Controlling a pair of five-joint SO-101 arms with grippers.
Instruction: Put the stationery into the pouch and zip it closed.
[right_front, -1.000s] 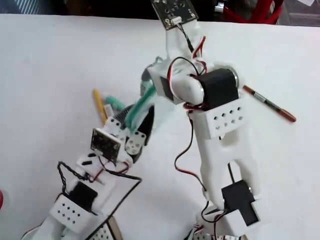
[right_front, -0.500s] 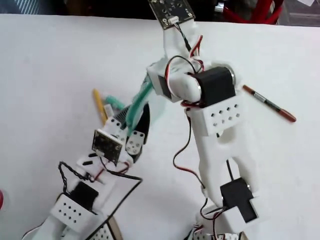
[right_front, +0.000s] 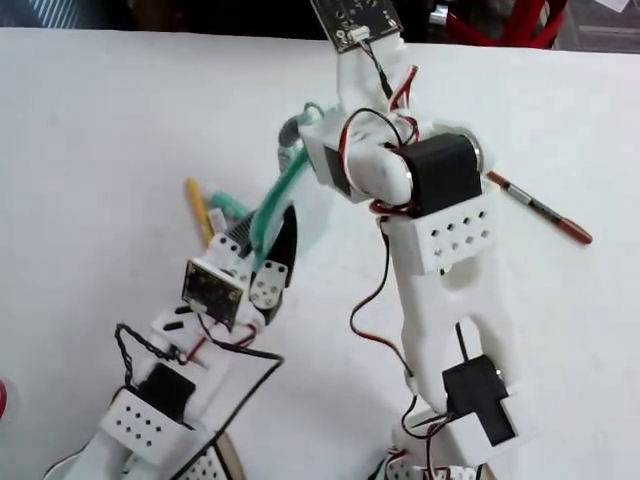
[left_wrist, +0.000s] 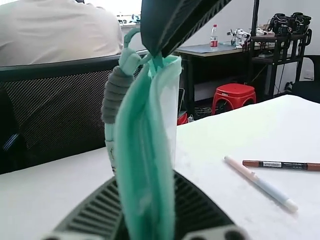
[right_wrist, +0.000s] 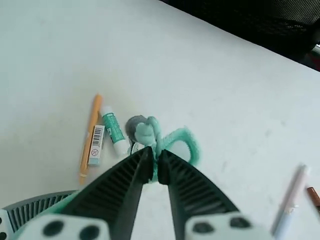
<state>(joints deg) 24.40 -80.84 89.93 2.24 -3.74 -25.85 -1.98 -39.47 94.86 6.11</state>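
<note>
Overhead, brown pen (right_front: 540, 208), left wrist view, white pen (left_wrist: 260, 182) alongside.

premises: a robotics lab or workroom. evidence: a white table (right_front: 100, 120) bearing a wired robot arm (right_front: 445, 270). behind it stand a black mesh office chair (left_wrist: 55, 115), a dark desk (left_wrist: 200, 49) with a water bottle (left_wrist: 214, 36), a red stool (left_wrist: 234, 95) and a rack (left_wrist: 280, 39) of black equipment.

In the high view the right arm (right_front: 440, 230) covers most of the pouch (right_front: 272, 205); what it holds cannot be told. The right wrist view's edge cuts off the brown pen (right_wrist: 315, 195).
</note>
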